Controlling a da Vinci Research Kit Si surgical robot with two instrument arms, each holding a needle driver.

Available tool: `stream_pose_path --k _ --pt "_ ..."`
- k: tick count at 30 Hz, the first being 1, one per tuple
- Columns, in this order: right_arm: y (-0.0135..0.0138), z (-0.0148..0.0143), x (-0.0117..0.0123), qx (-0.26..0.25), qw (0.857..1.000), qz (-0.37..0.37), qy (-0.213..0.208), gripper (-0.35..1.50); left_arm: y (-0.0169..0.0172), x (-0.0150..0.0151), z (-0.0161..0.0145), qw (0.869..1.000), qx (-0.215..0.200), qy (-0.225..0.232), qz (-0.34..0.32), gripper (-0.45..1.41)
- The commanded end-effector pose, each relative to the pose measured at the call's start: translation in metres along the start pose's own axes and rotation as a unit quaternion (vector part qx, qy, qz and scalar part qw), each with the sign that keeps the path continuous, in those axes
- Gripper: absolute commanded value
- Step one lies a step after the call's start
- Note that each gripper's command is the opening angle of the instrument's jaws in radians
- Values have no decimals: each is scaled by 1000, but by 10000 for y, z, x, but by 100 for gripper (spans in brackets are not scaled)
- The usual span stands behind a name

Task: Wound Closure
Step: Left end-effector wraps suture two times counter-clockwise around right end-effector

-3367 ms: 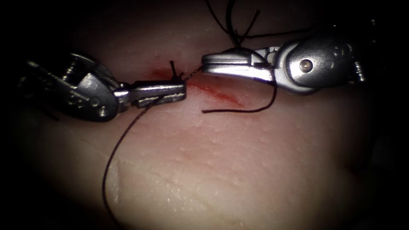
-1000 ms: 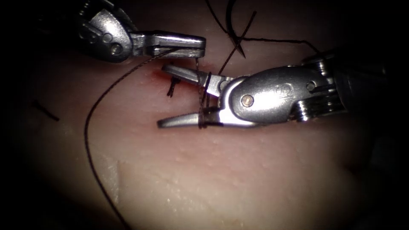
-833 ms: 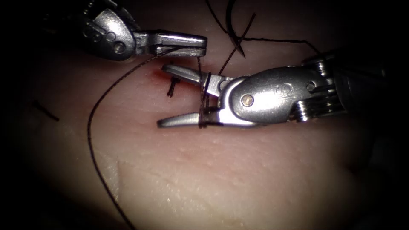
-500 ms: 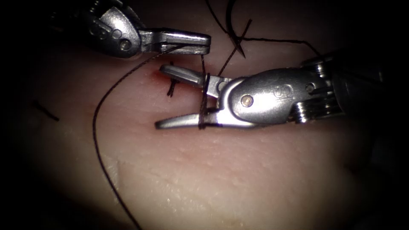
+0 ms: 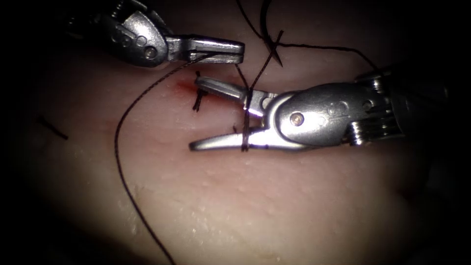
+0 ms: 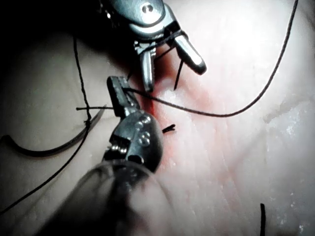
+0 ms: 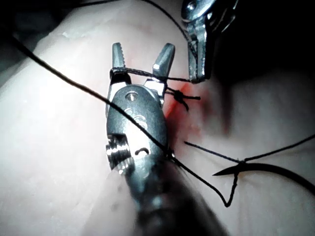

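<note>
My left tool (image 5: 236, 51) comes in from the upper left, its jaws shut on the thread (image 5: 147, 91) just above the cut. The right tool (image 5: 195, 114) lies over the cut with its jaws open, and a turn of thread (image 5: 245, 120) is wound across both jaws near the hinge. A tied knot (image 5: 197, 96) with short ends sits at the red fluid (image 5: 184, 86). The curved needle (image 5: 267, 29) lies free on the tissue, up and right of the cut, held by neither tool. The right wrist view shows the open jaws (image 7: 142, 50) with thread (image 7: 138, 73) across them.
A long tail of thread (image 5: 120, 167) trails down the tissue left of the cut. A short cut end of thread (image 5: 51, 128) lies far left. In the left wrist view the needle (image 6: 49, 147) rests on the tissue beside my left tool (image 6: 118, 91).
The right tool has drawn back to the right with the thread turn still around its open jaws. The left tool has edged right, keeping its hold on the thread.
</note>
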Motion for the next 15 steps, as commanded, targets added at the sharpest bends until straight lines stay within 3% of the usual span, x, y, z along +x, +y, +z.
stream_pose_path --k 1,12,15 --pt "1 3 -9 -4 1000 2 3 61 9 -5 8 1000 -1 -1 -3 -45" --pt "16 -8 -24 -19 999 16 24 51 19 -18 10 1000 -4 -4 -13 -45" --pt "17 -9 -25 -21 999 19 29 34 22 -18 11 1000 -3 -6 -11 -45"
